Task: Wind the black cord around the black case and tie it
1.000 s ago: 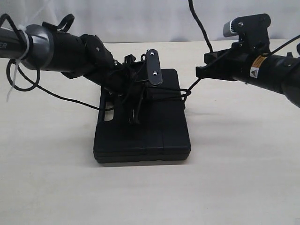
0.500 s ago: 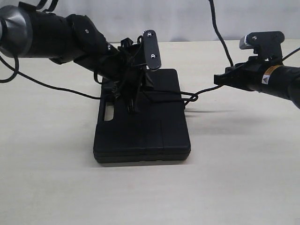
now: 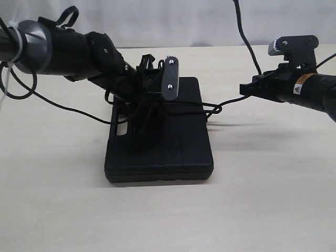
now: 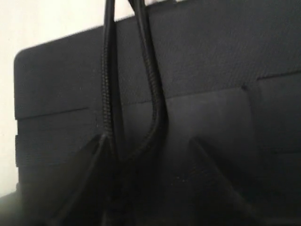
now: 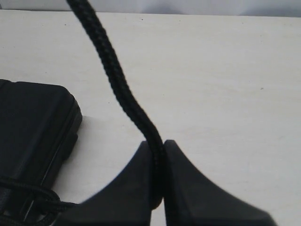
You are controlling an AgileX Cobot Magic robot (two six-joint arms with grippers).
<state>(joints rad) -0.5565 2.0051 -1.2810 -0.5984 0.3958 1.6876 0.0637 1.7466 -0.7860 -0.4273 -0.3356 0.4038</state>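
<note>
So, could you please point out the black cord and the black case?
black cord (image 5: 117,87): right wrist view, on its braided strand.
black case (image 3: 173,149): exterior view, on its flat lid.

We see the black case (image 4: 225,61) filling most of the view, matte, with ridged steps across its face. We take the gripper's reach as 12 o'clock. Two strands of the black cord (image 4: 149,70) come in from 12 across the case, side by side, and converge at the inner side of the 9 o'clock finger. The left gripper (image 4: 146,139) sits close to the case, its fingers (image 4: 84,183) dark and blurred, jaws apart. We cannot tell if cord touches finger. Pale table (image 4: 37,28) shows past the case edge from 9 to 11 o'clock.
</note>
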